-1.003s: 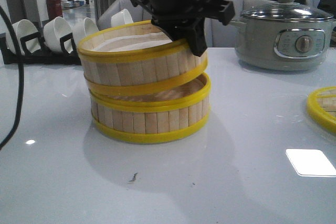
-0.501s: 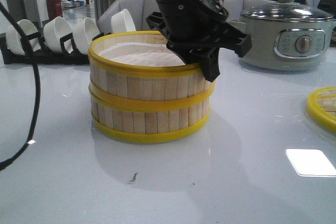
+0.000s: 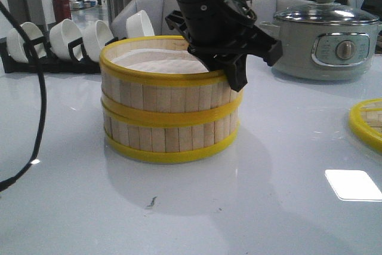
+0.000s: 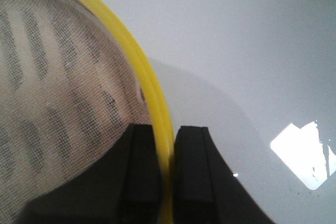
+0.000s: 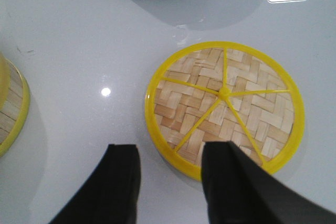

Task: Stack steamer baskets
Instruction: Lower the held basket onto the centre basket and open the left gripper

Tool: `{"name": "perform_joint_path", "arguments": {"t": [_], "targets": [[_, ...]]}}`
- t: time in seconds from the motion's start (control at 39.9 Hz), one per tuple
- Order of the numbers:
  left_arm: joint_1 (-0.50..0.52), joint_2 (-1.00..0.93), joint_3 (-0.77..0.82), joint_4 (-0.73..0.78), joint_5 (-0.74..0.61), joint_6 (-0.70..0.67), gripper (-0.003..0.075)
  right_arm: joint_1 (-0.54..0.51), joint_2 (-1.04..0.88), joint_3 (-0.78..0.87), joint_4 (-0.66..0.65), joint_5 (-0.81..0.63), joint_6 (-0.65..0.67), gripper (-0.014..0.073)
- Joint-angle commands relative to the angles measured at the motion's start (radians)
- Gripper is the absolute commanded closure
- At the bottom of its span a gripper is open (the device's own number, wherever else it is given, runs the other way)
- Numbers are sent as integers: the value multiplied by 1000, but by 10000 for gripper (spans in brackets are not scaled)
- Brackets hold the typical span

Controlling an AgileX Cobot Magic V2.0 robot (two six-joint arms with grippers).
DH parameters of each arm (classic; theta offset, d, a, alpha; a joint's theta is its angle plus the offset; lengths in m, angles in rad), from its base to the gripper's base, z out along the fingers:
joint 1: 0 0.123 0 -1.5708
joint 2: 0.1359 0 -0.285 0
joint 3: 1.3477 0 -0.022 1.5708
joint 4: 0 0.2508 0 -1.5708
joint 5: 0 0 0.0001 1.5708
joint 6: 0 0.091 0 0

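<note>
Two steamer baskets (image 3: pixel 170 108) stacked mid-surface (image 3: pixel 286 195); we see left tool (image 4: pixel 167 169) clenched on upper basket's yellow rim (image 4: pixel 157 108); right tool (image 5: pixel 170 177) released, hanging above woven lid (image 5: pixel 226 106)

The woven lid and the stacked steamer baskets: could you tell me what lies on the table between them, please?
Nothing does: in the right wrist view, only bare white table separates the woven lid from the steamer baskets.
</note>
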Motion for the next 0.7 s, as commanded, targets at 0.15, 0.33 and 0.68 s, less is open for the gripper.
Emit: {"name": "perform_joint_path", "arguments": {"t": [0.15, 0.33, 0.68], "targets": [[14, -62, -40, 33, -73, 0, 634, 1, -7, -40, -8, -78, -7, 204], [19, -62, -40, 31, -73, 0, 634, 1, -7, -40, -8, -79, -7, 204], [19, -62, -40, 30, -74, 0, 634, 1, -7, -40, -8, -81, -7, 204]]}}
